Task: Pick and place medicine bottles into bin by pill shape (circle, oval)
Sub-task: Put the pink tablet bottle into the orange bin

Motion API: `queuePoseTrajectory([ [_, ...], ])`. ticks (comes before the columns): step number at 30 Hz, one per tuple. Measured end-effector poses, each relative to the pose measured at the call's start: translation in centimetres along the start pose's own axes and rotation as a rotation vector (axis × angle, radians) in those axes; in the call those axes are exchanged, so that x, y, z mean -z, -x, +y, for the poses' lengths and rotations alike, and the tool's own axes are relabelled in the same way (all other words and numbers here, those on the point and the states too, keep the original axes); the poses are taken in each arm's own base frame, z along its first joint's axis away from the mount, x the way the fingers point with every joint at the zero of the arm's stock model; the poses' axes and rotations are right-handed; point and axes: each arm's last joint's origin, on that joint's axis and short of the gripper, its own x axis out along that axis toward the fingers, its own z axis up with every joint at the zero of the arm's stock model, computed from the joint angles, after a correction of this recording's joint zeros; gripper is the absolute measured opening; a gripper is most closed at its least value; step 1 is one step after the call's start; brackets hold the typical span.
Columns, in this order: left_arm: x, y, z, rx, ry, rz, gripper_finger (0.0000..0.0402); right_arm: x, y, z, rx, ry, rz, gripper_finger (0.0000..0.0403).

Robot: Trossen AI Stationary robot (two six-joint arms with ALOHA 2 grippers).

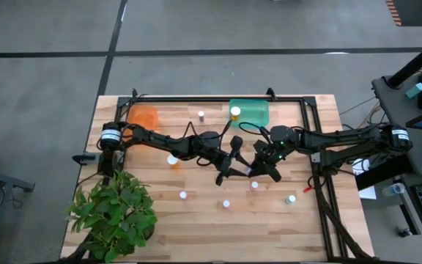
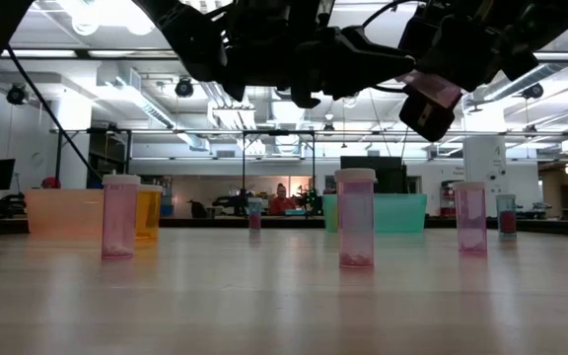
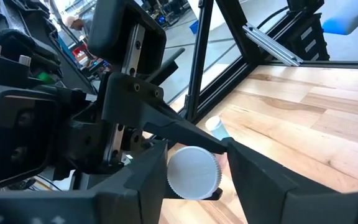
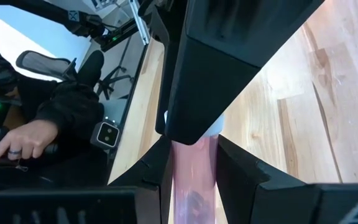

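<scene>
Centrally, above the table [image 1: 196, 227], the held bottle [image 4: 194, 180] is pinched by the right gripper [image 4: 194, 149], whose fingers are pressed against its pink body. Its white cap sits at the left gripper [image 3: 197, 163]; whether that gripper clamps the cap or stands spread cannot be told.

Views compared:
- High view: both arms are seen meeting at mid-table, left gripper facing right gripper. The held bottle is largely hidden there.
- Low view: the held bottle is shown clear of the tabletop and tilted. Body colours are given here: pink on most, orange on one [image 2: 148, 212].
- Left wrist view: the cap is seen end-on, with one further bottle [image 3: 215, 127] on the wood behind.
- Right wrist view: pills are glimpsed dimly through the held bottle; their shape cannot be told. A person's hand [image 4: 27, 142] is shown beyond the table edge.

Containers:
- Orange bin [image 1: 143, 116], far left of the table.
- Green bin [image 1: 258, 114], far centre. One white cap [image 1: 235, 111] lies within its outline, at the edge toward the orange bin; whether it is inside cannot be told.

Counts:
- Bins: two.
- Bottles standing on the table: six, well apart.
- Bottles at the green bin: one.
- Bottles held: one.
- Plant [image 1: 112, 213]: one, at the near left corner.
</scene>
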Motion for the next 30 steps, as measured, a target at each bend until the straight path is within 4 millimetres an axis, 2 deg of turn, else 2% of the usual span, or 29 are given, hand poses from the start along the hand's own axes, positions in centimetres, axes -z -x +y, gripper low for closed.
queuePoseTrajectory([
  [6, -0.01, 0.0, 0.01, -0.001, -0.006, -0.001, 0.0099, 0.01, 0.0, 0.01, -0.002, 0.002, 0.001, 0.0089],
  [9, 0.0, 0.0, 0.0, -0.001, -0.006, 0.0, 0.0087, 0.01, 0.0, 0.01, -0.002, 0.008, 0.002, 0.0089],
  [21, 0.01, 0.02, -0.02, -0.002, -0.007, -0.001, 0.0086, 0.01, 0.0, -0.04, 0.014, 0.009, -0.004, 0.009],
  [30, 0.04, 0.01, -0.11, 0.005, -0.001, 0.002, 0.0084, -0.03, 0.0, -0.08, 0.027, 0.037, -0.01, 0.0126],
])
